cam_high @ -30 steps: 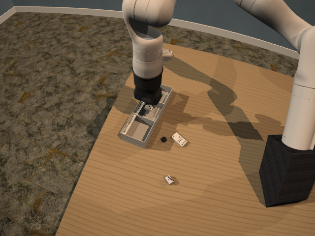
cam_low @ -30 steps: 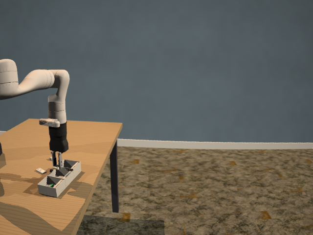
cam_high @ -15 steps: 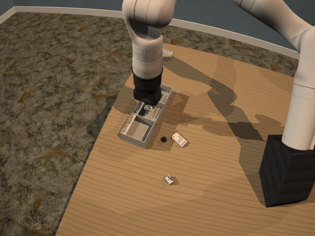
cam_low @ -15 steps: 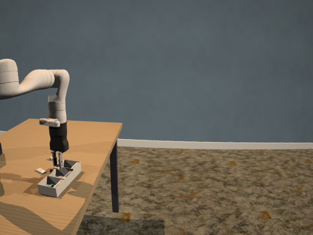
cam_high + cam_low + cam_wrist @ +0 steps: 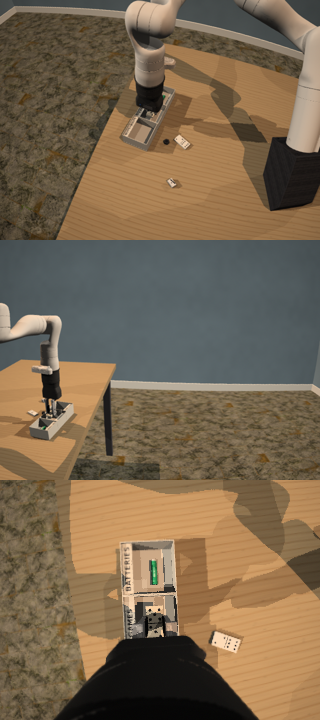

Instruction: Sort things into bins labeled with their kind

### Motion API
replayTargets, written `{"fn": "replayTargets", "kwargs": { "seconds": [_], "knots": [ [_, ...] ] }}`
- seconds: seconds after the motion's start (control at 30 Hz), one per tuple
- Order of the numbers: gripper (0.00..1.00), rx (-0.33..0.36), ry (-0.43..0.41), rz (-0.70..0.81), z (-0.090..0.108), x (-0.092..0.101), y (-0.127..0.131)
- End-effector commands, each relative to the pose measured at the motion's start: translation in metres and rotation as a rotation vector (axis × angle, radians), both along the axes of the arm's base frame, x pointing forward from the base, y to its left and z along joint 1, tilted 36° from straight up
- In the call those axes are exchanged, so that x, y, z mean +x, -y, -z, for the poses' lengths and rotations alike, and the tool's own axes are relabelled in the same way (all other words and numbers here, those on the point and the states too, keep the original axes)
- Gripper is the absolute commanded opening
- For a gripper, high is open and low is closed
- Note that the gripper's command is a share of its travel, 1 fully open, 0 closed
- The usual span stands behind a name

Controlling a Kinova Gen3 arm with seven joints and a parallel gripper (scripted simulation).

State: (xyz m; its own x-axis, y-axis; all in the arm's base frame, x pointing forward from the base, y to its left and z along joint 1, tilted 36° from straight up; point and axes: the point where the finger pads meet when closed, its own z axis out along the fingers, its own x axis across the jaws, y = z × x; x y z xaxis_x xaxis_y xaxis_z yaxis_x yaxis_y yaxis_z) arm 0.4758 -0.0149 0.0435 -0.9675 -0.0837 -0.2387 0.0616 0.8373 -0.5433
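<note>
The piece in hand looks like a domino tile, pale with dark pips in the wrist view; we judge it light, stiff and smooth-faced, not fragile, so a short drop should not hurt it. Its flat faces may slip, so we think the best hold is across the two long edges near the middle.

The gripper points straight down into the middle of the grey bin tray, over the compartment labelled GAMES. Its fingers stand partly closed, clamped on the tile; the fingertips reach below the tray's rim, though we cannot tell whether tile or fingers touch the compartment floor or walls.

In the tray's BATTERIES compartment lies a green battery; the compartment at the other end looks bare of parts. Just beside the tray on the table sits a small black nut, with a white domino next to it; farther from the tray lies a smaller white tile. We judge all three unsorted.
</note>
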Motion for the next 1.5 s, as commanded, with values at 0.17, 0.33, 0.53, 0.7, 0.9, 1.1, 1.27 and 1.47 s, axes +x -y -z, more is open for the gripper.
{"fn": "replayTargets", "kwargs": {
  "seconds": [0.17,0.33,0.53,0.7,0.9,1.1,1.27,1.47],
  "knots": [
    [0.49,0.000,-0.003,0.001,0.013,0.003,0.008],
    [0.49,0.000,-0.003,0.001,0.020,0.005,0.013],
    [0.49,0.000,-0.003,0.001,0.020,0.004,0.013],
    [0.49,0.000,-0.003,0.001,0.020,0.005,0.013],
    [0.65,0.000,-0.003,0.001,0.020,0.005,0.013],
    [0.65,0.000,-0.003,0.001,0.020,0.005,0.013],
    [0.65,0.000,-0.003,0.001,0.020,0.005,0.013],
    [0.65,0.000,-0.003,0.001,0.017,0.004,0.011]
  ]
}}
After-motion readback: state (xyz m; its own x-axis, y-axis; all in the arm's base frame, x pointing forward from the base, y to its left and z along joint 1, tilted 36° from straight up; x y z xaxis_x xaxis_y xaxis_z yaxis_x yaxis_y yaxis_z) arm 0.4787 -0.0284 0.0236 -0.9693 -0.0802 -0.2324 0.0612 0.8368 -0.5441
